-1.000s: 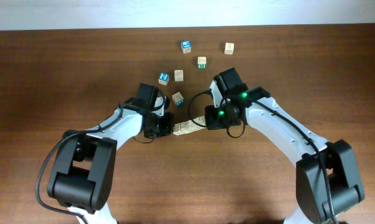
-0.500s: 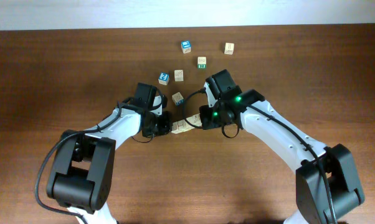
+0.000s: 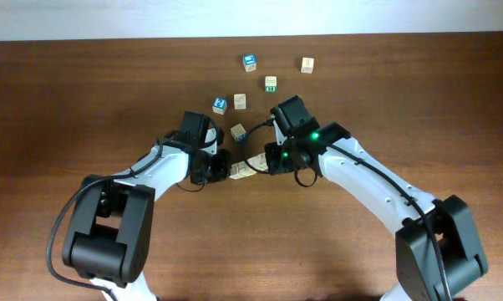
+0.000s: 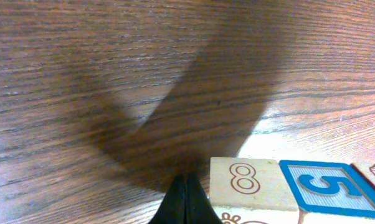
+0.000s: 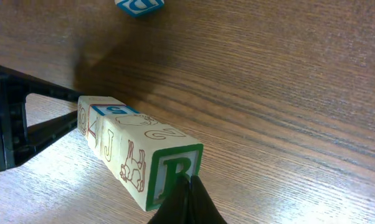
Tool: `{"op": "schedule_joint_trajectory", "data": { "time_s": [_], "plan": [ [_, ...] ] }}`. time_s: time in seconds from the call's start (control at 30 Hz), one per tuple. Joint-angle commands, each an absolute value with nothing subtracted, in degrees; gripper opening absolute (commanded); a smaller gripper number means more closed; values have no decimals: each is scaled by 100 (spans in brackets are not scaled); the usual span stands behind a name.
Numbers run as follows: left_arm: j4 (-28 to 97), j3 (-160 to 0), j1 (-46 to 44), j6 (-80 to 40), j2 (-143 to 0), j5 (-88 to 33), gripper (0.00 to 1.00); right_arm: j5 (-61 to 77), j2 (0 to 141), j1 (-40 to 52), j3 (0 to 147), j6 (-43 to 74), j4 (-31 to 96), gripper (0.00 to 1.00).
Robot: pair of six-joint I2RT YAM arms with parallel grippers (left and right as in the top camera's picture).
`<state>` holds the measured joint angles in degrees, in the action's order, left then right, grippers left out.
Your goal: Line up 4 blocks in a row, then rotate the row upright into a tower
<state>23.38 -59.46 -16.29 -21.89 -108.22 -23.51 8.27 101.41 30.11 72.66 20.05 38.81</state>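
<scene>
The blocks (image 3: pixel 246 170) lie end to end as one short pale-wood row between my two grippers. In the right wrist view the row (image 5: pixel 122 149) runs diagonally, and its near end face is a green "B" (image 5: pixel 172 176). My right gripper (image 5: pixel 189 185) is shut, with its tips against that "B" face. My left gripper (image 4: pixel 186 190) is shut too; its tips sit at the row's other end, beside the face printed "8" (image 4: pixel 243 183). A blue "5" face (image 4: pixel 324 190) shows further along. From overhead the left gripper (image 3: pixel 228 170) and right gripper (image 3: pixel 266 161) bracket the row.
Loose cubes sit behind the row: a pale one with a dark side (image 3: pixel 238 132), a blue-topped one (image 3: pixel 220 104), a pale one (image 3: pixel 240 101), a green-sided one (image 3: pixel 271 83), another blue-topped one (image 3: pixel 249 61) and a pale one (image 3: pixel 307 64). The left gripper's black body (image 5: pixel 13 130) shows at the right wrist view's left edge.
My right gripper has slid left and a little toward the back, staying on the row's right end. The row has shifted slightly left and tilted. The left gripper has barely moved.
</scene>
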Motion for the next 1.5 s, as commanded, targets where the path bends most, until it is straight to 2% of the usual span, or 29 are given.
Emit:
{"op": "schedule_joint_trajectory", "data": {
  "time_s": [0.0,0.53,0.67,1.07,1.3,1.47],
  "plan": [
    [2235,-5994,-2010,-2093,-10798,-3514,0,2329,10460,3592,7395,2405,3686,4],
    [2351,-6040,-2008,-2095,-10798,-3516,0,2644,11417,3284,7461,3496,3734,4],
    [3192,-6705,-2014,-1874,-10798,-2768,0,2829,11417,3098,7649,3186,3929,4],
    [3177,-6818,-2427,-1813,-10958,-2692,0,2980,11417,2464,7846,2377,4615,4],
    [3632,-8169,-2982,-1636,-11896,-2646,0,2934,11417,2200,7981,1938,4821,4],
    [3629,-8267,-3114,-1638,-12022,-2552,0,2644,11417,1754,7996,1531,4864,4]
  ]
}}
